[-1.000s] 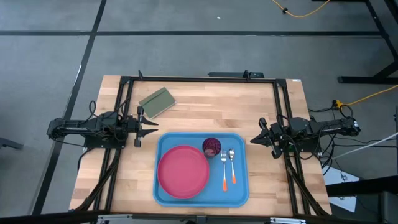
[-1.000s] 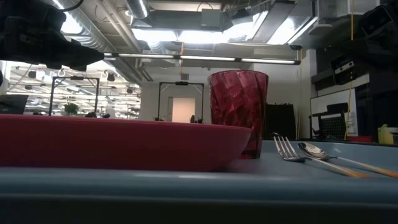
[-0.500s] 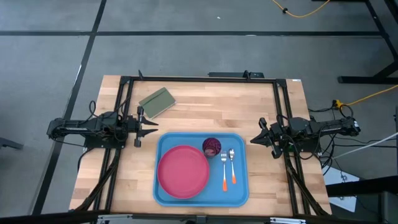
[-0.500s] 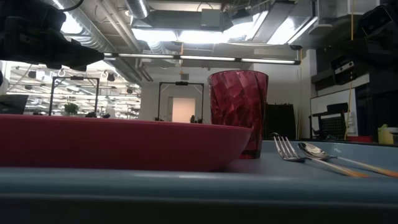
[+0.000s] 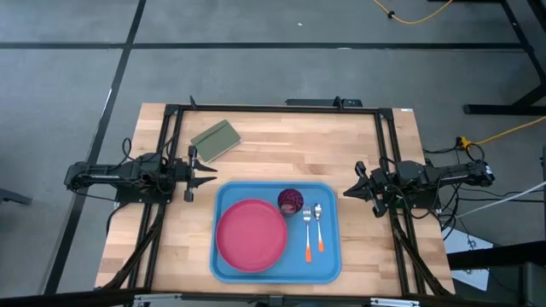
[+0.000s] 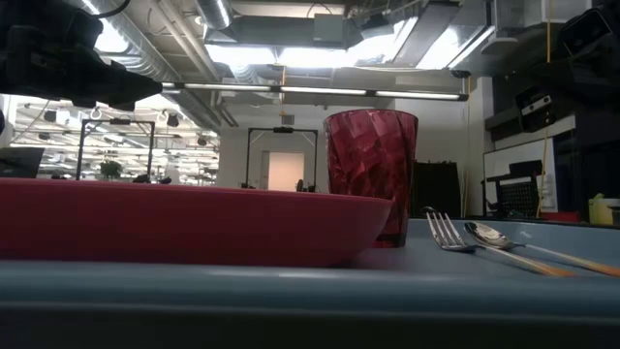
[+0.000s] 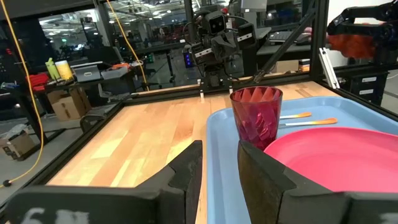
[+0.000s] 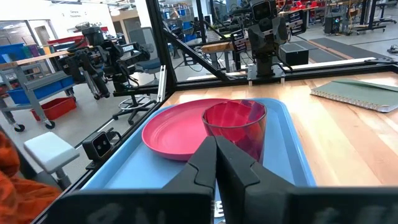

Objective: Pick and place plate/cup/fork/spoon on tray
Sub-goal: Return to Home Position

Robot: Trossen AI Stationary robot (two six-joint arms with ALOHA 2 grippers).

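The blue tray [image 5: 331, 256] lies on the table's near middle. On it rest the pink-red plate [image 5: 251, 234] at its left, the dark red cup [image 5: 290, 201] standing upright at its far middle, and the fork [image 5: 308, 234] and spoon [image 5: 319, 223] lying side by side at its right. The low view shows the plate [image 6: 174, 223], cup [image 6: 371, 174], fork [image 6: 446, 233] and spoon [image 6: 494, 236]. My left gripper [image 5: 212, 180] hovers left of the tray, open and empty [image 7: 219, 146]. My right gripper [image 5: 345, 193] hovers right of the tray, shut and empty [image 8: 216, 142].
An olive-green notebook [image 5: 215, 141] lies flat on the table's far left and also shows in the right wrist view [image 8: 357, 93]. A black metal frame [image 5: 273, 108] runs along the table's far, left and right edges. Bare wood lies between the notebook and the tray.
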